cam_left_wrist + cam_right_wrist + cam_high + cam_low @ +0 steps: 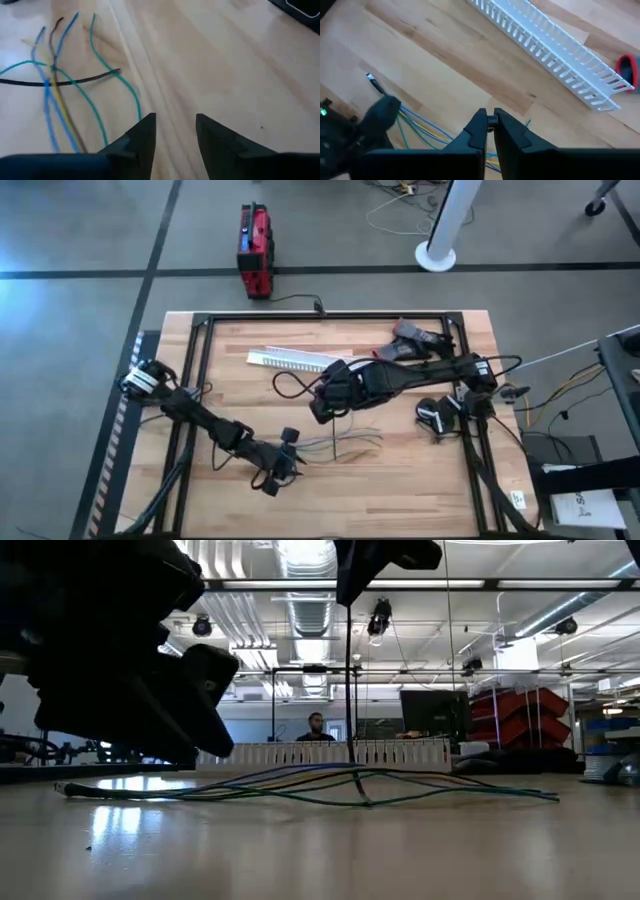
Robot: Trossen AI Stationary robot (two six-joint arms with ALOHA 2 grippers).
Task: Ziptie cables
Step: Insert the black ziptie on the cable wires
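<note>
The cables (340,443) lie loose on the wooden table near its middle, thin blue, teal, yellow and dark wires (300,783). My right gripper (318,412) hangs above them, shut on the ziptie (348,690), a thin black strip running straight down. My left gripper (290,456) is low at the cables' left ends (55,75), open (175,125), with only bare wood between its fingers. In the low view it is the large dark mass (130,670) at the left. My right gripper pinches the ziptie's upper end (491,120) between its two fingertips, fingers pointing down from above. The strip hangs upright below the fingers (348,640). Its lower end reaches down among the cables (354,785); whether it touches the table, I cannot tell.
A long white slotted channel (295,360) lies beyond the cables toward the far edge. A thick black cord (288,387) loops beside it. A red and black tool (415,340) lies at the far right. A person (316,727) sits in the room behind.
</note>
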